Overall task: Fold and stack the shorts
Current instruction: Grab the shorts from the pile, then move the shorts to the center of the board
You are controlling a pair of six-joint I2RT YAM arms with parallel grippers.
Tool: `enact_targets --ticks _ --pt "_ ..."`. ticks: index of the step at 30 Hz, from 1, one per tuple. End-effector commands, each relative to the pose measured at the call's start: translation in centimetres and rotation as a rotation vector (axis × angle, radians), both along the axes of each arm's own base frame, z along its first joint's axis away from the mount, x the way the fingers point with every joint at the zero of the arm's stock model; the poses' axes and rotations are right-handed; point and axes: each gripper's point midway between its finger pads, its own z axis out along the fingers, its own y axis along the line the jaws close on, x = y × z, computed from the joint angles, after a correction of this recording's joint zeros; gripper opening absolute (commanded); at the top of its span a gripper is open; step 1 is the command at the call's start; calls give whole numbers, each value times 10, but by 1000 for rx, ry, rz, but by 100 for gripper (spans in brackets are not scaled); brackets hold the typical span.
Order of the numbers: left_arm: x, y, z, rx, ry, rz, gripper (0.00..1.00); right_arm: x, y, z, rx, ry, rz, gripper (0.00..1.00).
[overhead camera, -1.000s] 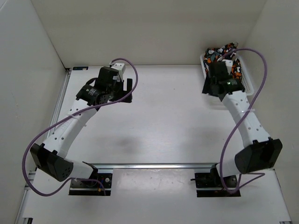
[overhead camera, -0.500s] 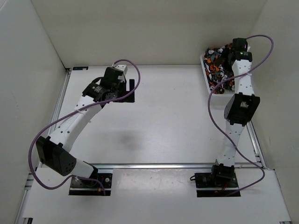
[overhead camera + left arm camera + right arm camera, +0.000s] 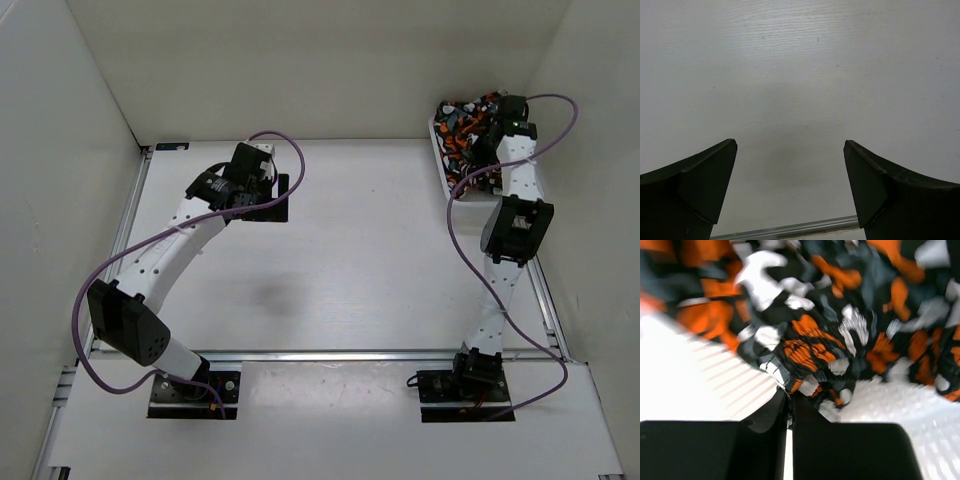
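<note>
Orange, black, grey and white blotched soft fabric shorts (image 3: 810,345) fill the right wrist view from 9 o'clock over 12 to 3 o'clock, lying bunched directly above the right gripper (image 3: 788,400). Its two black fingers are pressed together with only a thin seam between them. The lowest fold of the cloth drops right onto that seam at the fingertips; whether a pinch of fabric is caught between the tips cannot be told, since the picture is blurred.

Seen from overhead, the shorts sit heaped in a white plastic mesh basket (image 3: 441,152) at about 1 o'clock on the white table (image 3: 360,250), against the far wall, with the right arm stretched out over them. The garment is crumpled in loose folds, its print busy and camouflage-like, with ribbed texture showing on some orange patches. Pale basket slats show at 8 o'clock and mesh at 4 o'clock beneath the cloth.

At about 11 o'clock on the table, the left gripper (image 3: 789,143) hangs over bare tabletop, fingers spread wide with nothing between them, well apart from the shorts.
</note>
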Motion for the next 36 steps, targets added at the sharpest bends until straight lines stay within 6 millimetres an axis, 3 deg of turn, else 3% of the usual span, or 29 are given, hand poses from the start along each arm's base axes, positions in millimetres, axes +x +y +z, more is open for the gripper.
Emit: enact_targets --ticks 1,2,3,4,5,7,8,10,11,14,15,17,18,20,21,23,24,26,30,31,32,33,34,36 --pt "-4 -1 23 -25 -34 -4 100 -3 13 177 -50 -375 46 0" --pt "-7 -2 28 -48 -39 -5 100 -10 19 200 -39 -416 69 0" --pt "-8 -2 31 -53 -47 -5 100 -29 25 246 -51 -499 92 0" --pt "-11 0 39 -64 -67 -5 100 -39 36 270 -51 -543 128 0" --pt "-12 0 43 -77 -76 3 100 -63 44 313 -53 -625 153 0" --pt "-18 3 63 -108 -117 10 100 -92 80 354 -29 -712 278 0" --pt "-19 4 67 -116 -128 26 100 -119 92 389 -32 -790 314 0" --pt "-21 10 74 -113 -143 48 100 -152 127 425 -4 -877 423 0" --pt "-20 15 86 -114 -173 74 100 -178 148 443 30 -921 523 0" --pt "-20 39 87 -58 -146 157 100 -229 200 480 170 -1015 695 0" --pt "-21 47 89 -62 -138 186 100 -246 225 483 217 -1019 774 0" --pt "-17 72 92 -55 -139 295 100 -269 247 490 250 -1035 846 0" --pt "-21 81 96 -63 -139 329 100 -283 267 490 281 -1033 891 0" --pt "-23 110 113 -109 -182 448 100 -291 282 485 278 -1028 903 0" --pt "-25 121 122 -120 -210 479 100 -299 301 481 300 -1021 951 0" --pt "-31 139 137 -157 -245 536 100 -303 315 472 311 -995 974 0" --pt "-38 154 151 -176 -290 579 100 -302 330 454 330 -940 997 0" --pt "-43 163 163 -193 -328 602 100 -294 341 432 319 -882 987 0" --pt "-46 161 169 -207 -351 571 100 -242 358 341 236 -681 956 4" --pt "-44 154 162 -221 -329 532 100 -227 365 315 220 -625 965 20" --pt "-44 148 156 -229 -305 496 100 -210 359 299 199 -591 955 51" --pt "-38 140 148 -237 -275 454 100 -208 354 272 196 -473 960 77" --pt "-35 127 127 -255 -197 389 100 -190 355 263 185 -432 953 94" --pt "-34 121 104 -257 -130 376 100 -184 338 244 157 -335 898 100"
